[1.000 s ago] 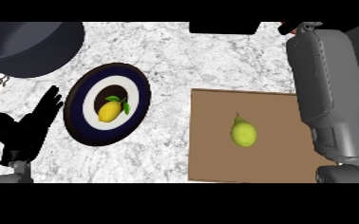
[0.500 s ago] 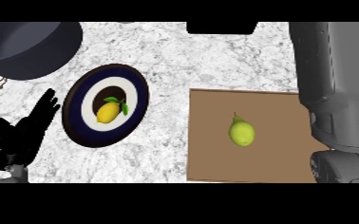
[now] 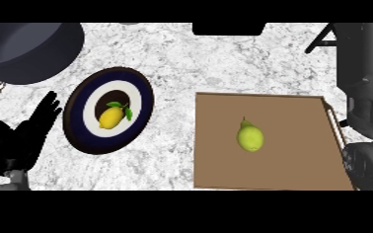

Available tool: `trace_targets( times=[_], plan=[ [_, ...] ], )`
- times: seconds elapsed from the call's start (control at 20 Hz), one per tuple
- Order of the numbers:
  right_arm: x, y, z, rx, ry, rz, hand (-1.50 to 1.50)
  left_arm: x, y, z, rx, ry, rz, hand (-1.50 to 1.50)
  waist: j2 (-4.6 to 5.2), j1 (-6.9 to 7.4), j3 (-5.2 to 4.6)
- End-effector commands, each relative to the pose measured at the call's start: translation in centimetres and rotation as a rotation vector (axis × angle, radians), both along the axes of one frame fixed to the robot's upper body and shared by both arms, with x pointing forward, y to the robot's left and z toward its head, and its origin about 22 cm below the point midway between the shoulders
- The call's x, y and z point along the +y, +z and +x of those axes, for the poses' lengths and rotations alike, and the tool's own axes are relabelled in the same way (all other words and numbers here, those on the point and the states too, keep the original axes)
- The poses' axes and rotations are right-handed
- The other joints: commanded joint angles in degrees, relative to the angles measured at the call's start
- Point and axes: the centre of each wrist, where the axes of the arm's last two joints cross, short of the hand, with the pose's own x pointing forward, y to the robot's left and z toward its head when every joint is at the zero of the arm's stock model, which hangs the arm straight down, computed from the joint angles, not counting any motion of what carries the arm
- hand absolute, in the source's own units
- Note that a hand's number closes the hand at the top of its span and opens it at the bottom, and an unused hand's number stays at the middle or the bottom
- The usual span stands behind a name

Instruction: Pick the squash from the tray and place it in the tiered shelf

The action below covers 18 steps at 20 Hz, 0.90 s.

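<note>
The squash (image 3: 250, 135), yellow-green and pear-shaped, lies near the middle of the brown tray (image 3: 291, 177) at the right of the counter. Nothing touches it. My right forearm (image 3: 354, 64) runs up the right edge of the view, beside the tray's right rim, and its hand is cut off at the top. Thin black bars (image 3: 324, 37) show next to the forearm at the upper right; I cannot tell what they belong to. My left hand (image 3: 30, 131) rests open at the left edge with its fingers up, far from the tray.
A dark blue and white plate (image 3: 84, 128) holding a lemon (image 3: 111, 117) with a green leaf sits left of the tray. A dark round pot (image 3: 33, 49) fills the upper left corner. A black object (image 3: 228, 28) is at the top middle.
My right forearm has swung to the right, away from above the tray, and its hand has gone out of the top of the view. The squash and left hand have stayed put.
</note>
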Motion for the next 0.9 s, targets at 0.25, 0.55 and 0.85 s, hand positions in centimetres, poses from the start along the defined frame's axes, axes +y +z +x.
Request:
trace_targets(
  times=[0.25,0.55,0.85],
  plan=[
    [-3.2,4.5,-0.2,0.098,-0.206,0.11,1.5,0.2,0.4,0.1,0.005,0.009,0.005,0.0,0.0,0.14,0.03],
    [-7.6,3.5,0.0,0.138,-0.281,0.067,1.5,-1.4,0.1,0.7,-0.016,0.014,-0.007,0.0,0.16,0.04,0.04],
    [-11.3,1.1,-0.2,0.162,-0.318,0.067,1.5,0.1,-0.8,-0.6,0.003,0.021,-0.013,0.0,0.07,-0.25,0.05]
  ],
)
